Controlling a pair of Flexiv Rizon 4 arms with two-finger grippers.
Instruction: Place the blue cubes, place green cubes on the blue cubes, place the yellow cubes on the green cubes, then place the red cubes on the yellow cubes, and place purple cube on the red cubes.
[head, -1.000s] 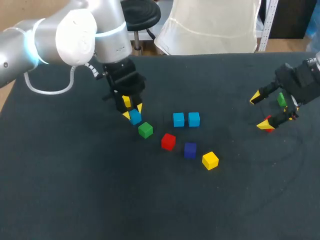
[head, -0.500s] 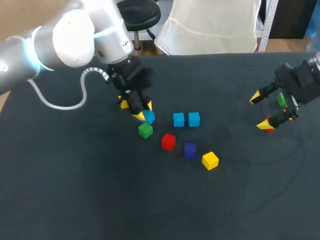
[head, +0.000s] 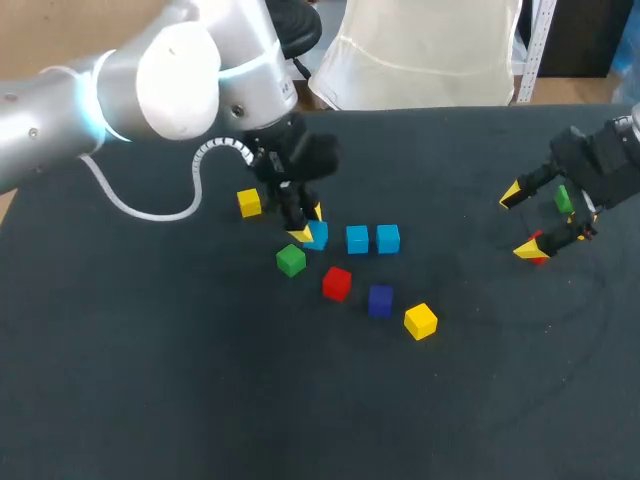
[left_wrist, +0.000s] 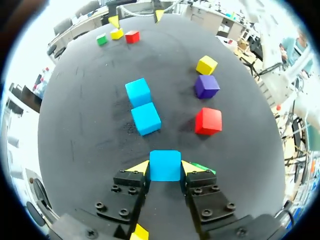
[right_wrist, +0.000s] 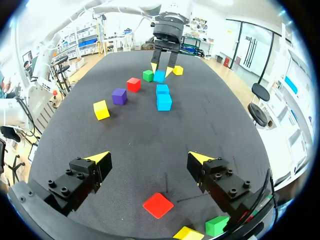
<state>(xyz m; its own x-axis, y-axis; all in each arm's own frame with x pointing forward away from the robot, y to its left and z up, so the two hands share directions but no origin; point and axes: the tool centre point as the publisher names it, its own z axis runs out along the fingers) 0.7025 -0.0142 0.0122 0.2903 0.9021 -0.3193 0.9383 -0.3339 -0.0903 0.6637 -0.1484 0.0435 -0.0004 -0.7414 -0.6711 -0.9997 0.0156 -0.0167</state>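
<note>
My left gripper (head: 306, 226) is shut on a blue cube (head: 317, 235), low over the dark table, just left of two blue cubes (head: 357, 239) (head: 388, 238) lying side by side. In the left wrist view the held blue cube (left_wrist: 165, 165) sits between the yellow tips, with the blue pair (left_wrist: 145, 118) ahead. Nearby lie a green cube (head: 291, 261), a red cube (head: 337, 283), a purple cube (head: 380, 300) and a yellow cube (head: 421, 321). Another yellow cube (head: 249, 203) lies behind my left gripper. My right gripper (head: 540, 220) stands open at the far right over a red cube (right_wrist: 158, 205).
Beside the right gripper lie a green cube (right_wrist: 217, 225) and a yellow cube (right_wrist: 188, 233), close to the table's right edge. The table (head: 200, 380) is a dark mat.
My left gripper has carried the blue cube to the right, toward the blue pair, uncovering the yellow cube behind it. The right arm has stayed still.
</note>
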